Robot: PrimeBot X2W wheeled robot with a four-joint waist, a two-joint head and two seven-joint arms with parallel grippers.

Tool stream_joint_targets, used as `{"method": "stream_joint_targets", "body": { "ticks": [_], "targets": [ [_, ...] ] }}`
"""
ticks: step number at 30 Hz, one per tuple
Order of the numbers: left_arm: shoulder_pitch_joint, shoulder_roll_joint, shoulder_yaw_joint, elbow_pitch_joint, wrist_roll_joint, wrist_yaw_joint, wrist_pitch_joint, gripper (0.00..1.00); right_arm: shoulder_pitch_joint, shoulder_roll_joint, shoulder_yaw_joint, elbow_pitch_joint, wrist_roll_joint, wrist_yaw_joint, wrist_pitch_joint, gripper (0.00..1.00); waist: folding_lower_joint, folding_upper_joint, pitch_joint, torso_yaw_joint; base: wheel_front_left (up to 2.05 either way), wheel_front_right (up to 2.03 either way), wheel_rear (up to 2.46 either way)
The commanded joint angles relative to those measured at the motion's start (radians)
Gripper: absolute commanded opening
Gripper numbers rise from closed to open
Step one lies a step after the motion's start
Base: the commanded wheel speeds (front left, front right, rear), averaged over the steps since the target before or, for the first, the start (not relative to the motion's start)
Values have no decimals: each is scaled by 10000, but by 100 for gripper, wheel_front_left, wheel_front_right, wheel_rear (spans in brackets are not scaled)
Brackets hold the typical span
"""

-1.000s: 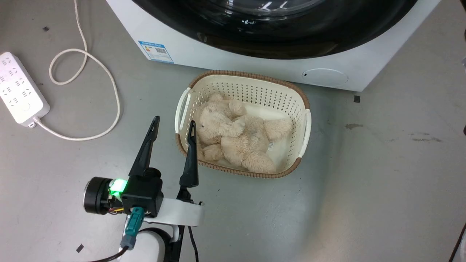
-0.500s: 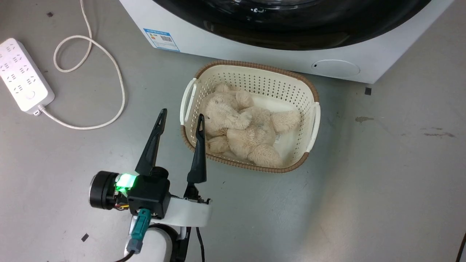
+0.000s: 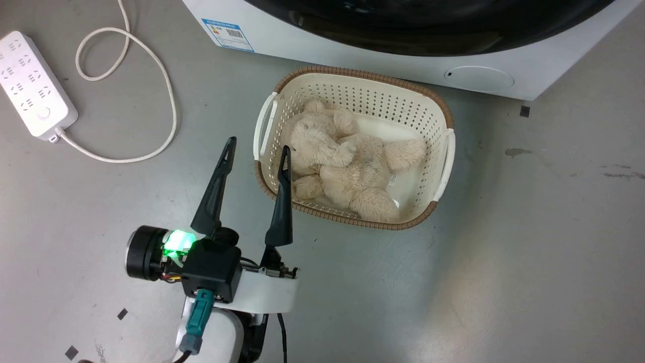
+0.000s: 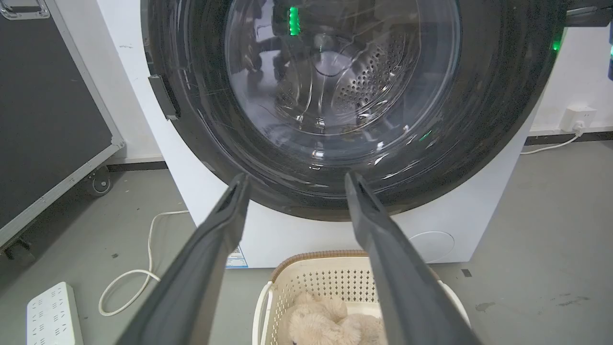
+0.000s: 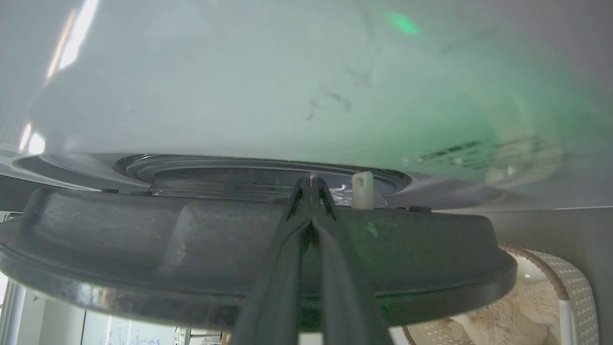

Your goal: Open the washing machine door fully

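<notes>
The washing machine door (image 4: 503,120) is a glossy black ring around a clear glass bowl, with the steel drum behind it. In the head view its lower edge (image 3: 428,30) runs along the top. From the right wrist view the door (image 5: 191,249) stands slightly ajar from the white machine front (image 5: 239,72), and a pale latch hook (image 5: 362,190) sticks up from it. My right gripper (image 5: 311,181) is shut, its tips reaching past the door's rim into that gap. My left gripper (image 3: 258,147) hangs open and empty over the floor beside the basket, its fingers (image 4: 225,225) pointing at the door.
A cream basket (image 3: 363,75) holding a plush bear (image 3: 347,166) sits on the floor right before the machine. A small round white flap (image 3: 478,79) is at the machine's lower corner. A power strip (image 3: 35,85) and its looped cable (image 3: 151,60) lie to the left. A black case (image 4: 43,120) stands beside the machine.
The head camera has shifted, so the machine, basket and power strip sit higher and further right in the picture. The left gripper keeps its place beside the basket, still open.
</notes>
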Motion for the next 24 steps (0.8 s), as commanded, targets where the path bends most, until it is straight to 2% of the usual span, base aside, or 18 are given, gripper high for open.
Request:
{"method": "stream_joint_targets", "body": {
  "ticks": [1, 6, 10, 17, 24],
  "targets": [
    [-147, 41, -54, -55, -50, 90, -106, 100, -279, 95, -58, 244, 215, -5, 286, 0, 0, -1, -2, -10, 0, 0, 0],
    [-150, 167, -127, -55, -22, 203, -206, 100, -46, 235, -178, 308, 397, -6, 1025, 0, 0, -1, -125, -120, 0, 0, 0],
    [-87, 270, -79, 53, -57, 186, -206, 100, 854, 491, -97, -137, 276, -6, 1342, 0, 0, -1, -581, -309, 0, 0, 0],
    [219, 379, -86, 478, -192, 87, -207, 100, 2880, 1301, 105, -1636, 443, -6, 2237, 0, 0, -1, -1615, -529, 0, 0, 0],
    [664, 580, -5, 1159, -521, -230, -207, 100, 4931, 1994, 649, -3312, 854, -6, 3160, 0, 0, -1, -2477, -680, 0, 0, 0]
  ]
}}
